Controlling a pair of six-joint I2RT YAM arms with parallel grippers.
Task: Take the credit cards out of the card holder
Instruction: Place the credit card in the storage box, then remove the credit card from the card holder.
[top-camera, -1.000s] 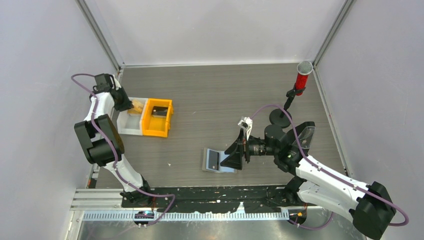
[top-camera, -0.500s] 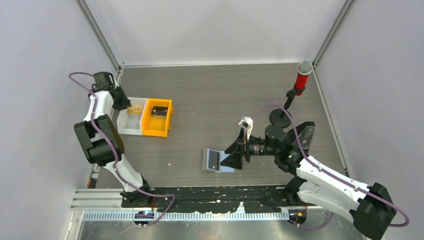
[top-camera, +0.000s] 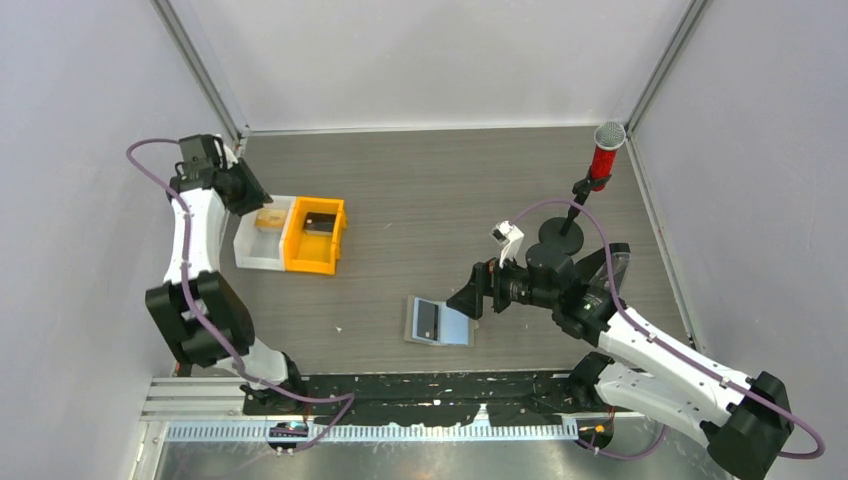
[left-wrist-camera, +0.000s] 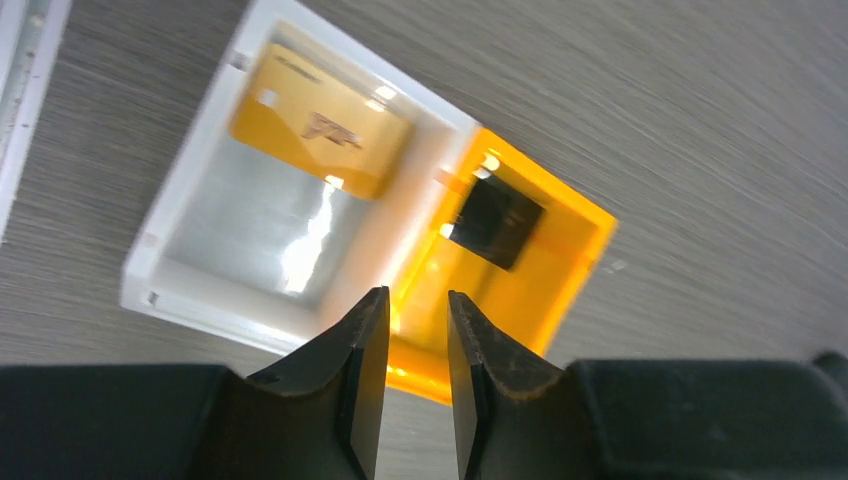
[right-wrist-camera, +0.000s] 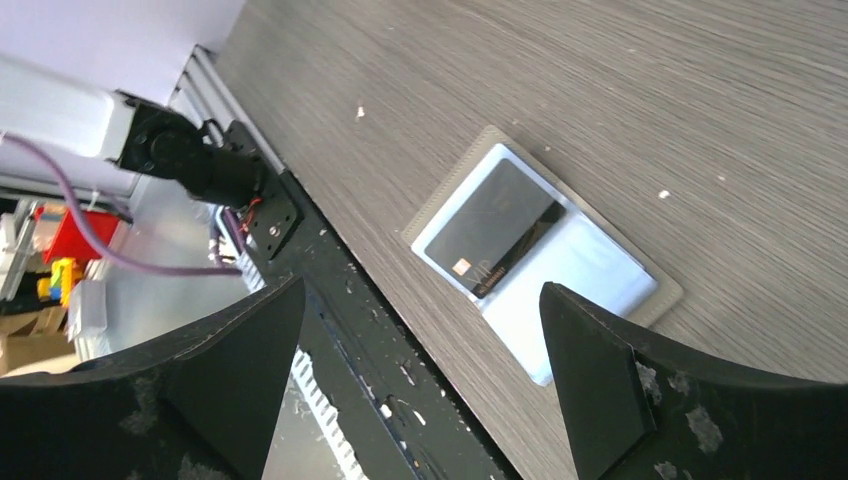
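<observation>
Hovering right gripper (top-camera: 470, 300): fingers are standing wide apart and gripping nothing; it is hanging just right of the card holder, clear of it.
Card holder (right-wrist-camera: 451, 183): is lying opened flat on the table (top-camera: 420, 190), close to the arm bases, with both panels facing up and a grey-brown rim showing round the edge.
Credit cards (right-wrist-camera: 585, 285): one dark face is showing inside the holder's panels; whether there are more cannot be told.
Dark card (right-wrist-camera: 497, 228): is lying on one panel with its gold chip facing up; whether it is tucked into a pocket cannot be told.
Orange bin (left-wrist-camera: 590, 240): is sitting further back on the left, touching the white bin; a flat black item is lying inside.
White bin (left-wrist-camera: 180, 290): is holding a gold card at its far end.
Left gripper (left-wrist-camera: 415, 295): is hanging above the two bins, fingers a narrow gap apart, nothing between them.
Microphone (top-camera: 605, 150): red-bodied, is standing upright at the far right.
</observation>
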